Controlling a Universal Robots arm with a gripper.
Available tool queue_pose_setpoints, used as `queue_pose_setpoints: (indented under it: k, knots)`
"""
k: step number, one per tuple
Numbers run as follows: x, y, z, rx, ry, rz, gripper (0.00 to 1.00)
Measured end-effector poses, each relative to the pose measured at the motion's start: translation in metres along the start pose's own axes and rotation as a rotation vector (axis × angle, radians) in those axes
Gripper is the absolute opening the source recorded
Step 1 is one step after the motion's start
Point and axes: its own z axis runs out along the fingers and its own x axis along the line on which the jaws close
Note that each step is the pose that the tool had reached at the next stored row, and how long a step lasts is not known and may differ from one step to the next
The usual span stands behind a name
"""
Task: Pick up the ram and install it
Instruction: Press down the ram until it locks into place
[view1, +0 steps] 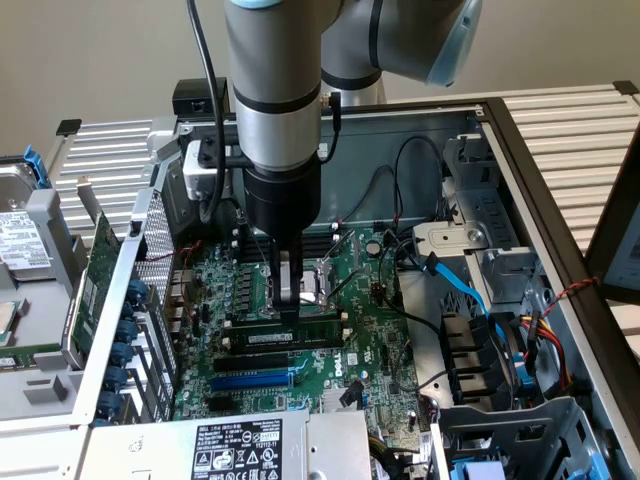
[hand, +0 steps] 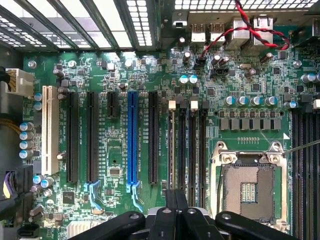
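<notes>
Starting at the exterior view's left, a hard drive (view1: 22, 240) and a green expansion card (view1: 98, 262) sit by the case's perforated wall, well apart from the work. Toward the middle, the ram (view1: 285, 338) stands on edge in a memory slot on the motherboard (view1: 365, 345). It lies between the CPU socket (view1: 322, 277) and an empty black slot (view1: 262, 362). The gripper (view1: 289, 312) hangs straight above it. Its jaws are clenched together with nothing visible between them, and the tips touch the stick's top edge near mid-length.

Judging by this, the pick-up is done and the seating step is in hand. Whether the end latches have closed cannot be told. Seating calls for a straight, even downward press, since an off-centre push could tilt the stick in its slot. Farther right, the blue cables (view1: 470, 290) lie clear of the arm.
</notes>
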Motion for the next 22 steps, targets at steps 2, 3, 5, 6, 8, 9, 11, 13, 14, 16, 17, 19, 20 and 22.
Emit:
queue_pose_setpoints:
  k: [2, 3, 5, 6, 8, 9, 11, 13, 14, 16, 17, 19, 20, 22]
  knots:
    - [0.0000, -0.0001, 0.0006, 0.0006, 0.0000, -0.002, 0.11]
    - [0.0000, -0.0002, 0.0010, 0.0015, 0.0000, -0.003, 0.11]
    - [0.0000, -0.0002, 0.0016, 0.0023, 0.0001, -0.005, 0.11]
    - [0.0000, -0.0002, 0.0019, 0.0023, 0.0002, -0.006, 0.11]
    - [0.0000, -0.0002, 0.0025, 0.0025, 0.0002, -0.007, 0.11]
    - [-0.0001, -0.0002, 0.0029, 0.0025, 0.0001, -0.008, 0.11]
    - [-0.0001, -0.0002, 0.0039, 0.0026, 0.0000, -0.009, 0.11]
    - [0.0000, -0.0002, 0.0043, 0.0023, 0.0004, -0.009, 0.11]
    - [0.0000, -0.0002, 0.0043, 0.0023, 0.0005, -0.009, 0.11]
    - [-0.0001, -0.0002, 0.0046, 0.0025, 0.0003, -0.009, 0.11]
    - [-0.0001, -0.0002, 0.0047, 0.0025, 0.0002, -0.009, 0.11]
    - [-0.0001, -0.0002, 0.0048, 0.0025, 0.0003, -0.009, 0.11]
    - [-0.0001, -0.0002, 0.0050, 0.0025, 0.0003, -0.009, 0.11]
    - [-0.0001, -0.0002, 0.0050, 0.0025, 0.0002, -0.009, 0.11]
